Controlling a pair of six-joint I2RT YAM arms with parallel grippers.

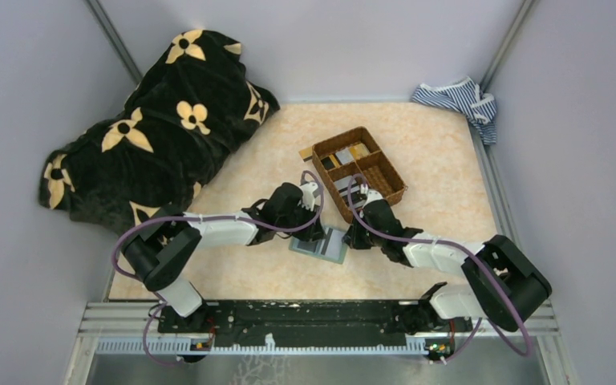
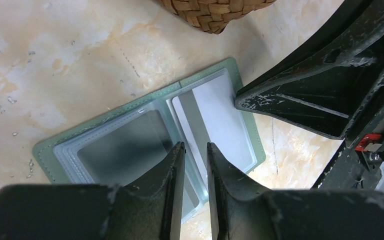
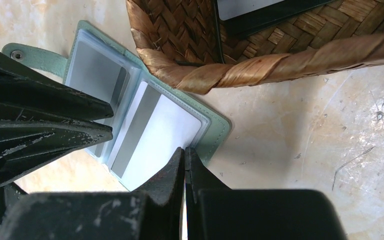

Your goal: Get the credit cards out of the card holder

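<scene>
A: Where's the card holder [image 1: 321, 245]?
B: Lying open on the table [image 1: 417, 152], just beside the woven basket [image 3: 260, 70]. 1 pale credit card [image 3: 155, 135] sits in a pocket.
A: Grippers?
B: Left gripper [image 2: 195, 147]: jaws slightly apart above the pockets, empty. Right gripper [image 3: 185, 150]: closed, tips at the holder's edge.

From above, the left tool [image 1: 311, 228] and right tool [image 1: 354, 235] covered the left and right edges of the card holder [image 1: 322, 245]. The woven basket [image 1: 358, 171] ran out of both wrist views (its contents too small overhead to name). Whether the left tool touched the pale card [image 2: 222, 122] was unclear.
</scene>
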